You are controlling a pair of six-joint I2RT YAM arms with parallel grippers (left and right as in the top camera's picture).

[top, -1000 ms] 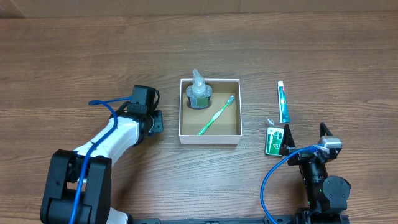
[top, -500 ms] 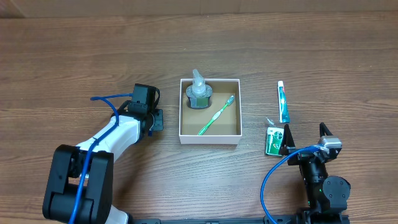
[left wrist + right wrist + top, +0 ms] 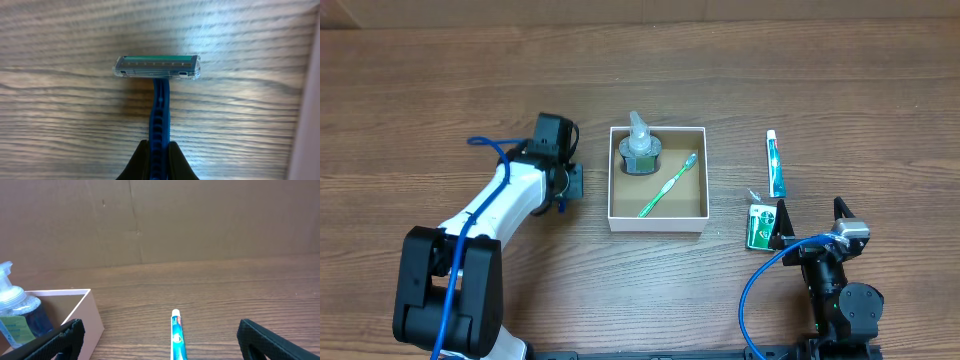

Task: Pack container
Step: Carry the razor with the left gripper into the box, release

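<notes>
Pinched shut in the left gripper (image 3: 159, 161): a blue razor (image 3: 159, 102), held by the low end of its handle. Handle pointing straight out from the fingers, wide blade head lying across at the far end. Only the table (image 3: 60, 125) under it, so not packed yet.

Just to the right of that gripper, near but not touching: the container (image 3: 656, 224), a small white box with a brown floor. Already inside: a clear bottle (image 3: 640, 150) standing in the back left corner, and a green toothbrush (image 3: 668, 186) lying slantwise across the floor. Probably the box's white wall, that pale strip down the right edge of the left wrist view, but too blurry to be sure.

So, by the look of it, a short trip to the right for the razor: up over the near wall, then down onto a bare bit of brown floor. Likely best laid slantwise beside the toothbrush, clear of the bottle.

Well off on the far side of the box: the right gripper (image 3: 810, 216), spread wide with nothing between its fingers. Close to it on the table: a toothpaste tube (image 3: 775, 165) and a small green packet (image 3: 757, 226). Much nearer to those two than to the razor. Left arm's job, then, this next move.
</notes>
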